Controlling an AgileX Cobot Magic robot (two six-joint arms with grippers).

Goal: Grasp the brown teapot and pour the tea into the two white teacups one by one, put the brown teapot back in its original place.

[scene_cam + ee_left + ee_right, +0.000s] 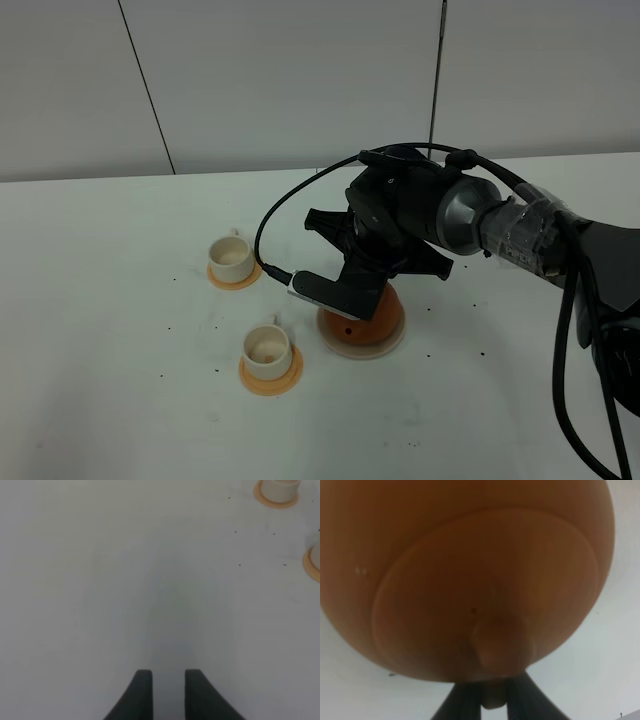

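A white table filled the high view. The black right arm hung over the brown teapot, hiding its lid, spout and handle. Only the lower body showed, seated on the beige saucer. To its left stood the far teacup and the near teacup, each on an orange coaster, contents unclear. Seen close and blurred, the right gripper was clamped on a brown nub on the pot's lid. The left gripper, mostly cut off, hung slightly parted over the table.
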